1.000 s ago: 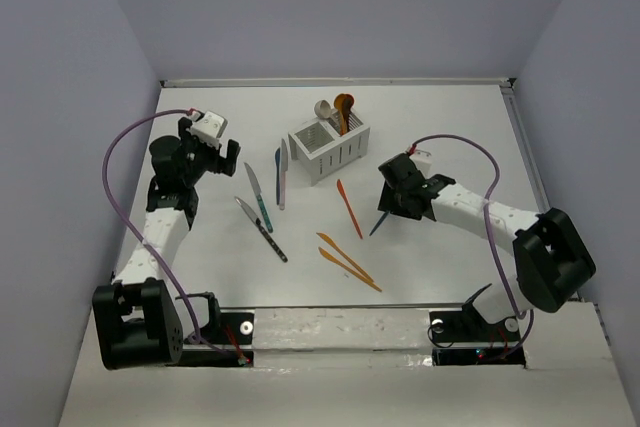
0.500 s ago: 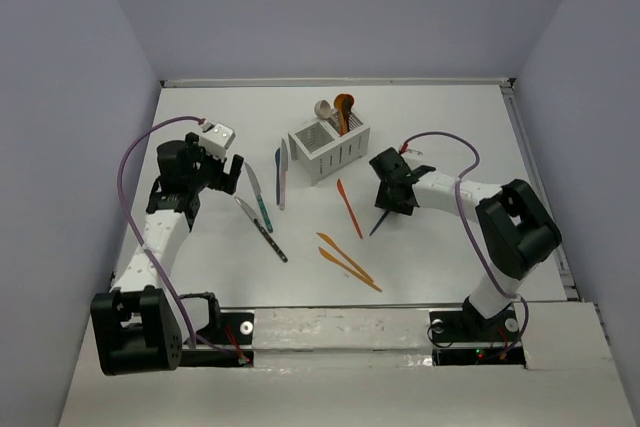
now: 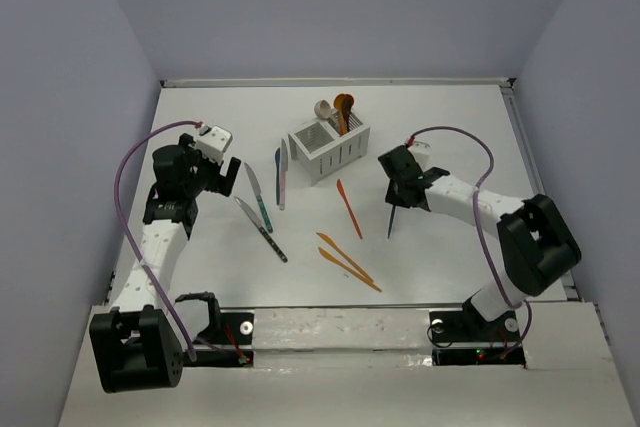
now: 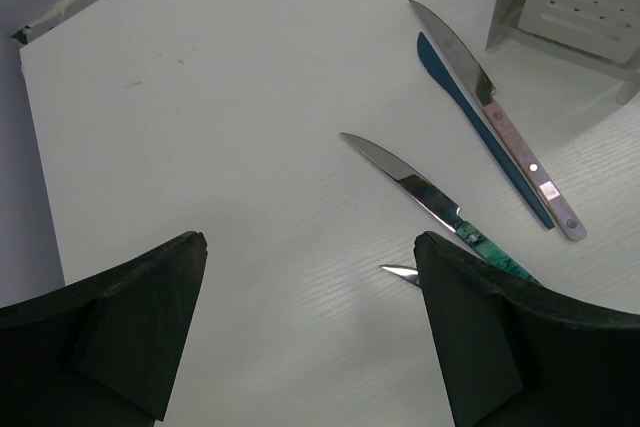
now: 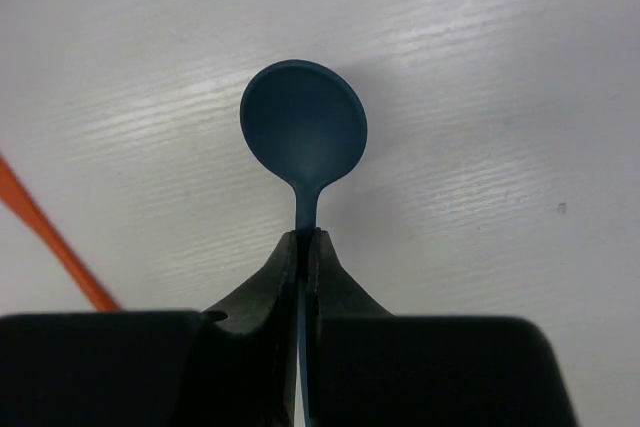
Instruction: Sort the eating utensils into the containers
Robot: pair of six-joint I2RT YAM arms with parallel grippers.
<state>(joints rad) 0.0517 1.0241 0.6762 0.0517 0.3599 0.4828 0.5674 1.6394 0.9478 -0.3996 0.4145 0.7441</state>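
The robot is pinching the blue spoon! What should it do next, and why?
Probably lift the blue spoon and carry it to the white caddy. The right gripper is shut on its handle, and one caddy compartment holds other spoons.

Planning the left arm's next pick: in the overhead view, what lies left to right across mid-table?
In order: left gripper → teal-handled knife → blue and pale knife pair → white caddy → right gripper, shut on a blue spoon.
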